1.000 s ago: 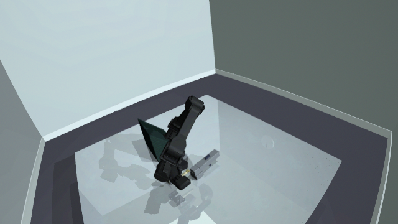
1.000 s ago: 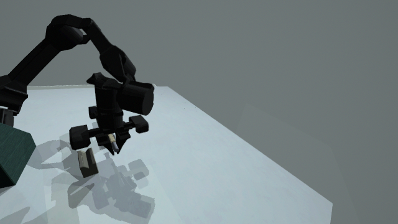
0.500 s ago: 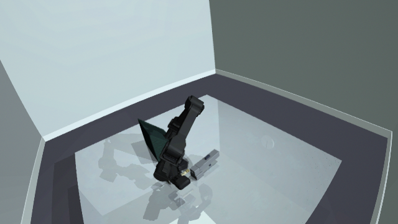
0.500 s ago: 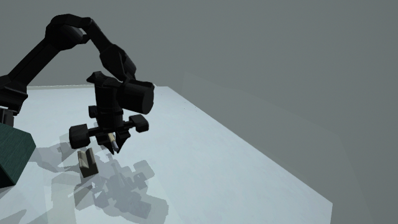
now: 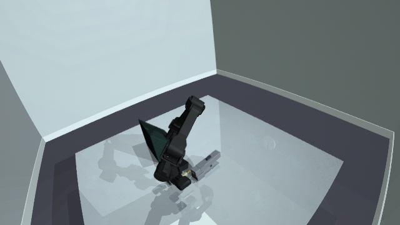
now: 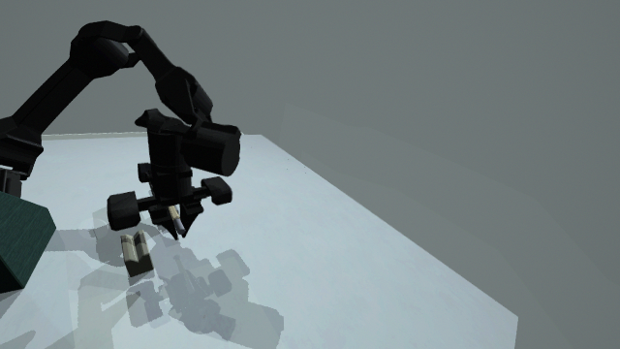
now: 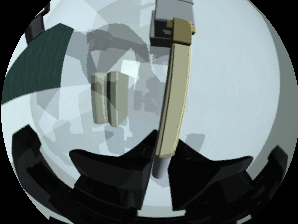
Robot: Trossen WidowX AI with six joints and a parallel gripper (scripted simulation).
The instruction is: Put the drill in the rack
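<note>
My gripper (image 6: 179, 236) (image 7: 161, 133) is shut on the drill, around its outer end. The drill (image 5: 187, 172) (image 6: 175, 214) (image 7: 174, 100) shows a long beige body, a grey round tip between the fingers and a brass collar at the far end. That collar is at the mouth of the grey housing (image 5: 204, 166) (image 7: 175, 9); I cannot tell whether any of the drill is inside. A dark patch shows on the housing's top; I cannot make out the key's position. The beige grooved rack (image 6: 140, 266) (image 7: 119, 100) stands beside the gripper, its groove empty, and is hidden in the top view.
A dark green block (image 5: 156, 139) (image 6: 24, 230) (image 7: 42, 67) stands on the rack's side, near the arm's base. The pale table (image 5: 281, 181) (image 6: 339, 271) carries several shadows of the arm. A faint round disc (image 5: 269, 144) shows farther off.
</note>
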